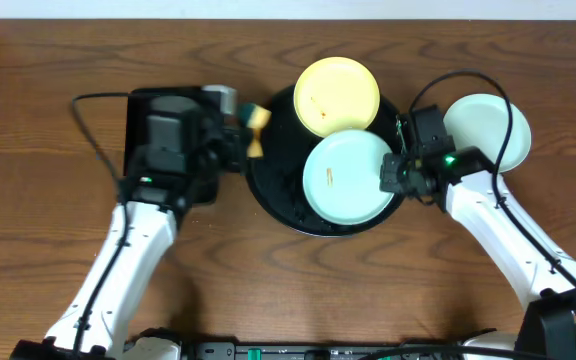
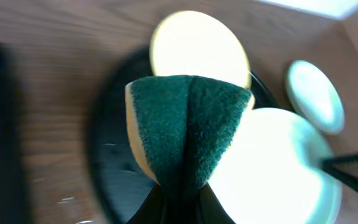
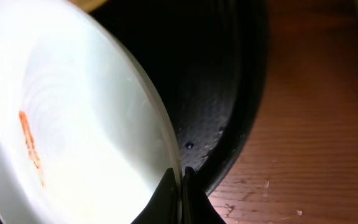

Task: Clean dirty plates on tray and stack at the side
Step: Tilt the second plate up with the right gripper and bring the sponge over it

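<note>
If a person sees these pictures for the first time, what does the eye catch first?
The round black tray mid-table carries a pale yellow plate and a teal plate with an orange smear. The right gripper pinches that teal plate's rim; the left gripper holds a green-and-yellow sponge at the tray's left edge. A second teal plate lies off the tray, at the right.

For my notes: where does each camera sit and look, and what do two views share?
Overhead: above table, looking down on tray, left arm, right arm.
Left wrist: on left arm, looks past left gripper and sponge to tray.
Right wrist: on right arm, looks at right gripper pinching teal plate rim.
Overhead and right wrist share the plate's smear.
</note>
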You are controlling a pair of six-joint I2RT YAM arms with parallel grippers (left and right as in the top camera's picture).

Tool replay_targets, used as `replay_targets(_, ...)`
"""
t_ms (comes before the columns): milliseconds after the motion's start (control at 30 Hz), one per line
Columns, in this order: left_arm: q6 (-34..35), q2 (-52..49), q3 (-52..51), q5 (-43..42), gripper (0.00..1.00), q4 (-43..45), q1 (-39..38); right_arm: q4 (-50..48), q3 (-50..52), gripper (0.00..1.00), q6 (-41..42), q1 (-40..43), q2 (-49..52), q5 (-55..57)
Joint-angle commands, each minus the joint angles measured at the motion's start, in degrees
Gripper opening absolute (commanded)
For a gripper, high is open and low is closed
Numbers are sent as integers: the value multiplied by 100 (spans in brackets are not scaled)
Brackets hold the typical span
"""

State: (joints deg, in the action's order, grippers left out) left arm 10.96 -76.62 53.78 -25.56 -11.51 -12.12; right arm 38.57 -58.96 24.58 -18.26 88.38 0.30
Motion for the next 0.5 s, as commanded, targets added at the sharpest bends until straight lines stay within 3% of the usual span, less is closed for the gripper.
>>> replay_targets(0,79,-9,153,621,8,72,-704,-175,387,1,24,35,-4,-210)
replay_targets(233,74,-293,151,1847,7,74,-1888,-201,627,1,0,72,-2,-227)
replay_targets(467,74,-994,151,1856,7,33,-2328,-411,778,1,205,72,2,-214)
